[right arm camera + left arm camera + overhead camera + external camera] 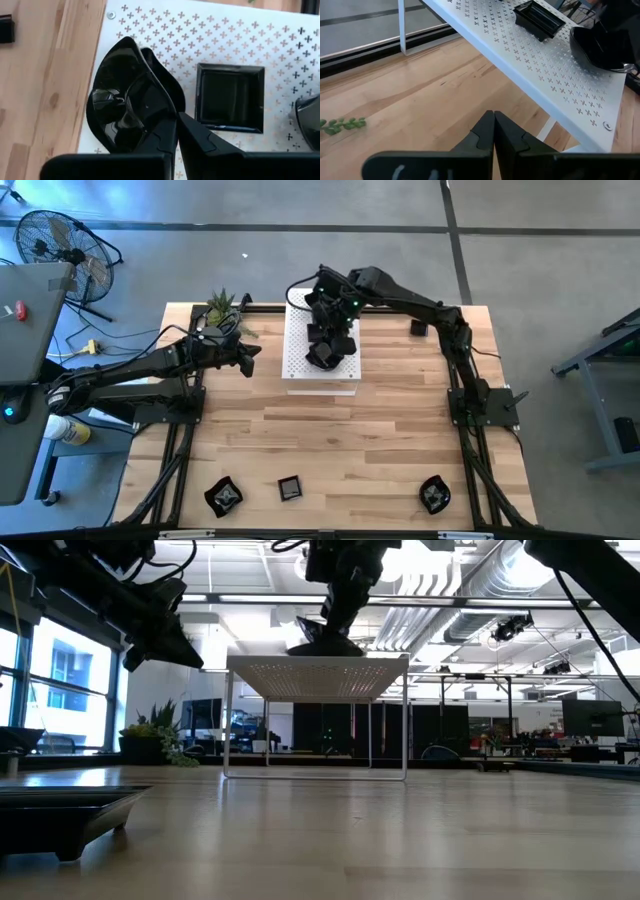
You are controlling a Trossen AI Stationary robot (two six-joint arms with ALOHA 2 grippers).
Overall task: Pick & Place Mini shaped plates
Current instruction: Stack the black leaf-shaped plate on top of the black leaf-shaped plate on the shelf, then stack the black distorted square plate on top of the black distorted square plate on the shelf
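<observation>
Wooden table (330,440): three mini shaped plates (290,488) wait along its near edge — several sit on the white board (298,355). We see the right gripper (172,131) pinching a wavy plate's (120,107) rim there — we judge placement underway; left gripper (493,131) shut, empty.

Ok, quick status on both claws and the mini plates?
Right claw shut on wavy plate over white board. Left claw shut, empty, beside board. Nothing in the way.

Two dark robot arms at work: the right arm reaches in from its side with its gripper (176,131) pointed downward and fingers nearly pressed together, while the left gripper (493,131), fingers fully closed, hangs extended toward the centre.
</observation>
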